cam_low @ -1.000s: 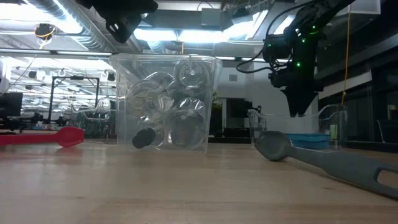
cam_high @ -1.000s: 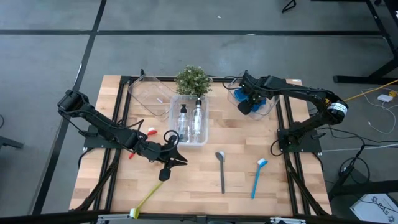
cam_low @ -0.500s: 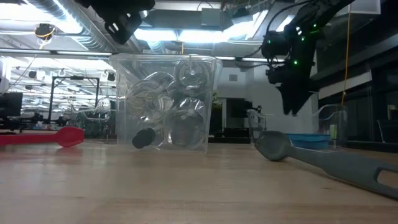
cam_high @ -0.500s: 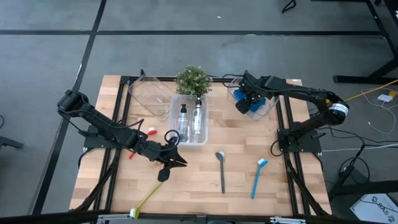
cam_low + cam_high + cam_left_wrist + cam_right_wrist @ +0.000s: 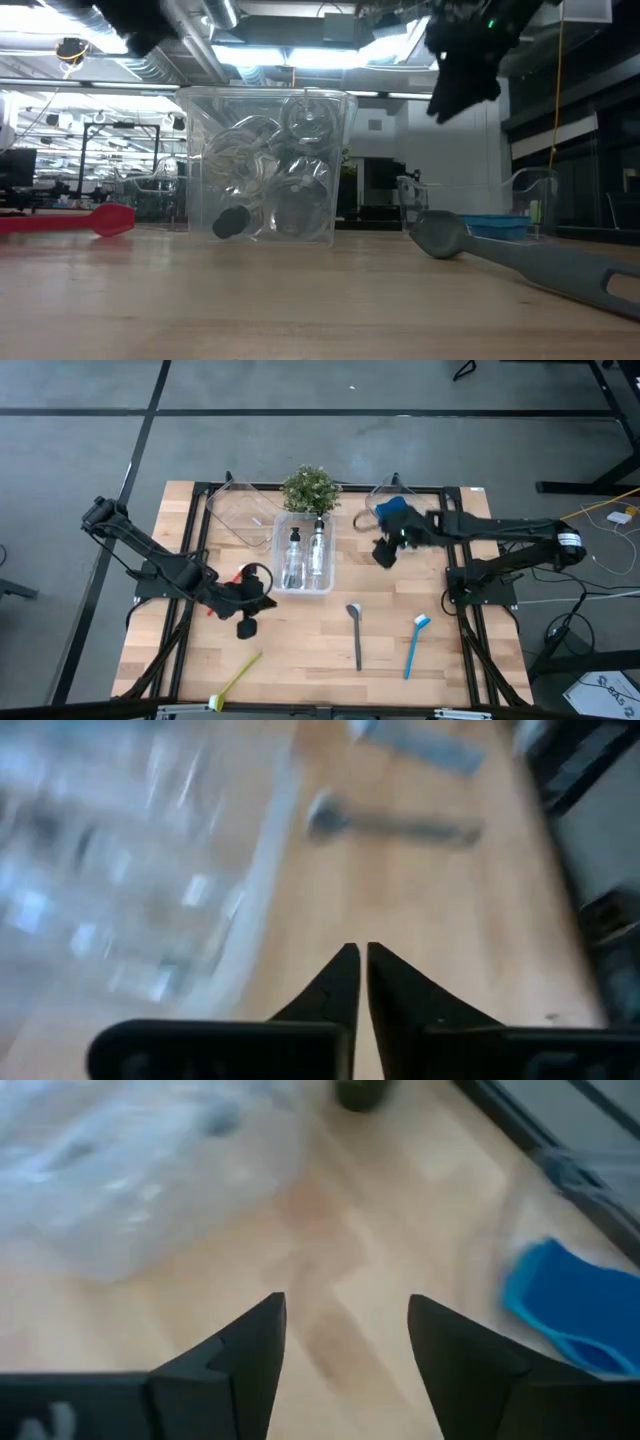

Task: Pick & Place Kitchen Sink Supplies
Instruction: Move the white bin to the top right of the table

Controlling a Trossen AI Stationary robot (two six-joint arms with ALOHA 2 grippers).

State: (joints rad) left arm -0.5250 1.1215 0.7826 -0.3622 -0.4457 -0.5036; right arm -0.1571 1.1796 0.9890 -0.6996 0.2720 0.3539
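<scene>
My left gripper [image 5: 265,600] hangs shut and empty [image 5: 357,950] above the table's near left, just left of the clear bin [image 5: 303,588] that holds two pump bottles [image 5: 305,552]. A yellow-green brush [image 5: 236,680] lies flat near the front edge, apart from it. A red brush [image 5: 232,573] lies by the left arm. My right gripper [image 5: 382,550] is open and empty [image 5: 345,1308], in the air between the bottle bin and the right rear bin, where a blue sponge [image 5: 392,510] lies. A grey brush [image 5: 356,635] and a blue brush [image 5: 415,645] lie flat at the near right.
A small green potted plant [image 5: 310,488] stands behind the bottle bin. Another clear bin [image 5: 240,515] stands at the back left. Bare wood lies between the two arms, in front of the bottle bin. In the low view the grey brush's handle reaches toward the camera.
My left gripper has drawn back toward the table's left edge, away from the yellow-green brush, which stays on the table. My right gripper has left the right rear bin, swinging toward the near edge and the bottle bin, rising and tipping as it went.
</scene>
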